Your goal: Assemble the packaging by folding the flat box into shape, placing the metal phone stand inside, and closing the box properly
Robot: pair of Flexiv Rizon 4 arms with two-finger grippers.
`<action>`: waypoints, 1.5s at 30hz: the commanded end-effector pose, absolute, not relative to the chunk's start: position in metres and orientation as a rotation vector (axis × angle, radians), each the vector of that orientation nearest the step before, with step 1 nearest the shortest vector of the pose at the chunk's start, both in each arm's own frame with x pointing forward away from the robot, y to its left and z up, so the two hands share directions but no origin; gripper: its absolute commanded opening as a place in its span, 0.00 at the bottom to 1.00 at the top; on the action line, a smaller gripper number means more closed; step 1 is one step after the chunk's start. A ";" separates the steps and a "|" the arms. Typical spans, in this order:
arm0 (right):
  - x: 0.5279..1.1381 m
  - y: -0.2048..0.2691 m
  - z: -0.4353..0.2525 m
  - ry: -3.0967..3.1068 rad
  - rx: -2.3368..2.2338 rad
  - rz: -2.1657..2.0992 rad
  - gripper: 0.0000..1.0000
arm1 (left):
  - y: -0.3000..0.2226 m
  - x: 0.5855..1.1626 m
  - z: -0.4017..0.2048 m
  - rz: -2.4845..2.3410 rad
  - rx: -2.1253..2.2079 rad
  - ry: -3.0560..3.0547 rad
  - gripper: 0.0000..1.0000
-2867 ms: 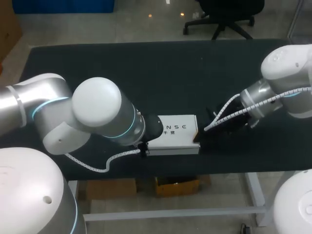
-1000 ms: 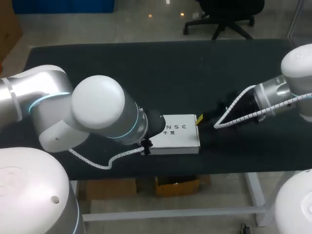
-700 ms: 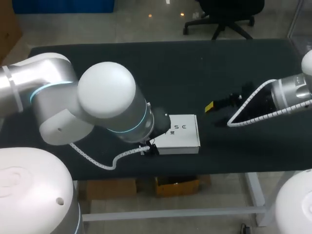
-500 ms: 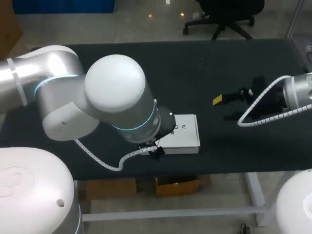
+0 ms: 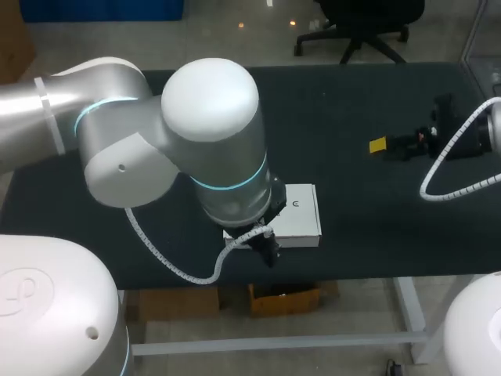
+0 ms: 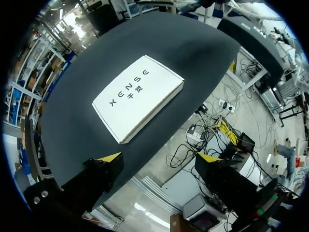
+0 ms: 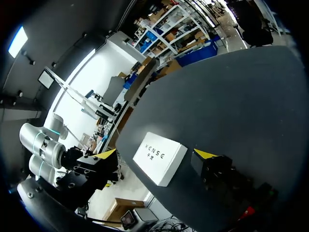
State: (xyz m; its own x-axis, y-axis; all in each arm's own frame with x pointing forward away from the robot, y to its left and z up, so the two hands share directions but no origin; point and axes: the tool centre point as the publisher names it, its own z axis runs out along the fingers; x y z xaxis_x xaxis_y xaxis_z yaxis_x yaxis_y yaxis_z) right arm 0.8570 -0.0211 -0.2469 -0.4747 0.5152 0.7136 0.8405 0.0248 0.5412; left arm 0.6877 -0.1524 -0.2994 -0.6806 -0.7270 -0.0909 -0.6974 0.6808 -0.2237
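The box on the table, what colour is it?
The box is white with dark lettering on top, clearest in the left wrist view.

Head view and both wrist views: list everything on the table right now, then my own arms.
box: one, white, closed, lying flat near the table's front edge.
table: one, black, under the box.
left arm: one, white and silver, over the box's left part; jaws open, raised by the box's front edge.
right arm: one, at the table's right side, well apart from the box; jaws open, yellow-tipped, holding nothing.
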 end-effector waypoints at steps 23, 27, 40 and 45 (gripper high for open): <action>0.860 -0.036 -0.239 -2.106 -1.337 -1.578 1.00 | -0.183 0.690 -0.329 -0.148 -1.549 2.673 1.00; 0.863 -0.037 -0.236 -2.186 -1.230 -1.676 1.00 | -0.191 0.679 -0.339 -0.141 -1.716 2.580 1.00; 0.891 -0.052 -0.243 -2.297 -1.021 -1.784 1.00 | -0.213 0.679 -0.369 -0.140 -1.948 2.435 1.00; 0.904 -0.056 -0.245 -2.317 -0.966 -1.808 1.00 | -0.216 0.686 -0.380 -0.145 -2.040 2.369 1.00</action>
